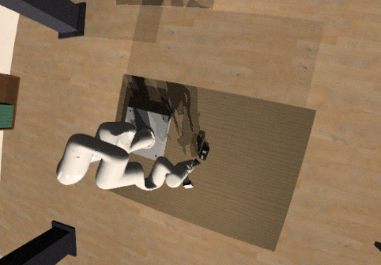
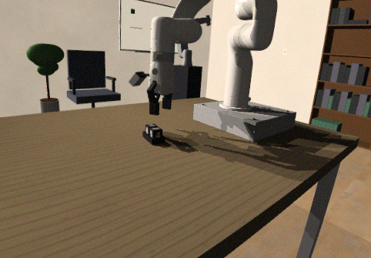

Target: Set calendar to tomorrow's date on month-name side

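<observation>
A small dark calendar tray (image 2: pixel 153 139) stands flat on the wooden table with two dark cubes (image 2: pixel 152 131) side by side in it; white digits show on their faces but are too small to read. In the overhead view the calendar (image 1: pixel 203 146) lies near the arm's wrist. My gripper (image 2: pixel 159 105) points down, open and empty. It hangs above the table, a little behind and above the calendar, not touching it. In the overhead view the gripper (image 1: pixel 194 163) shows just beside the calendar.
The arm's grey base plate (image 2: pixel 245 118) sits on the table to the right of the calendar. The table's right edge (image 2: pixel 292 183) drops off in front. A bookshelf, a chair and a plant stand beyond the table.
</observation>
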### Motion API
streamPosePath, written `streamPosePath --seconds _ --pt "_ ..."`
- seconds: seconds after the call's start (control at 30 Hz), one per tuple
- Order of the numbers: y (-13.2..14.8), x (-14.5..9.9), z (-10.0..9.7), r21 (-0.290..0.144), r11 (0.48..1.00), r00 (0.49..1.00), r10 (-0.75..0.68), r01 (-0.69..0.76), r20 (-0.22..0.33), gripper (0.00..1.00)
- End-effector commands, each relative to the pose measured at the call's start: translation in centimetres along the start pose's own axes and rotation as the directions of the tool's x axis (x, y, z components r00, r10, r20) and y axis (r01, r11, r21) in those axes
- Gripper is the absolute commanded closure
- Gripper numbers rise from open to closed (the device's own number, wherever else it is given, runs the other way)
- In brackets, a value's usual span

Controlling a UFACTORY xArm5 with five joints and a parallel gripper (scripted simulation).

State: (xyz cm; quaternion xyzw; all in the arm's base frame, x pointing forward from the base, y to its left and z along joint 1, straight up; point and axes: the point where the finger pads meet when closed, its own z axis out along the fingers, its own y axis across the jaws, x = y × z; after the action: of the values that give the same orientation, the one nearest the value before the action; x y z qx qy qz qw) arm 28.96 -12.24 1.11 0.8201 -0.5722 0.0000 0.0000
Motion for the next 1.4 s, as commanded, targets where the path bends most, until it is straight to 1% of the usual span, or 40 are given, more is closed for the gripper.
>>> streamPosePath --seconds 0.0,0.13,0.37,0.47,0.53,0.67,1.17,1.27,1.37 --pt "-0.1 0.1 -0.3 0.002 1.0 1.0 0.0 0.0 -0.002 0.0" --pt "-0.1 0.1 -1.3 0.002 1.0 1.0 0.0 0.0 -0.002 0.0" --pt "-0.1 0.1 -4.4 0.002 1.0 1.0 0.0 0.0 -0.002 0.0" --pt "-0.1 0.1 -5.4 0.002 1.0 1.0 0.0 0.0 -0.002 0.0" --pt "-0.1 0.1 -5.4 0.002 1.0 1.0 0.0 0.0 -0.002 0.0" --pt "-0.1 0.1 -6.0 0.002 1.0 1.0 0.0 0.0 -0.002 0.0" --pt "-0.1 0.1 -6.0 0.002 1.0 1.0 -0.002 0.002 -0.002 0.0" --pt "-0.2 0.1 -6.0 0.002 1.0 1.0 -0.022 0.022 -0.002 0.0" --pt "-0.4 0.0 -6.0 0.002 0.997 0.997 -0.082 0.082 -0.002 0.0"
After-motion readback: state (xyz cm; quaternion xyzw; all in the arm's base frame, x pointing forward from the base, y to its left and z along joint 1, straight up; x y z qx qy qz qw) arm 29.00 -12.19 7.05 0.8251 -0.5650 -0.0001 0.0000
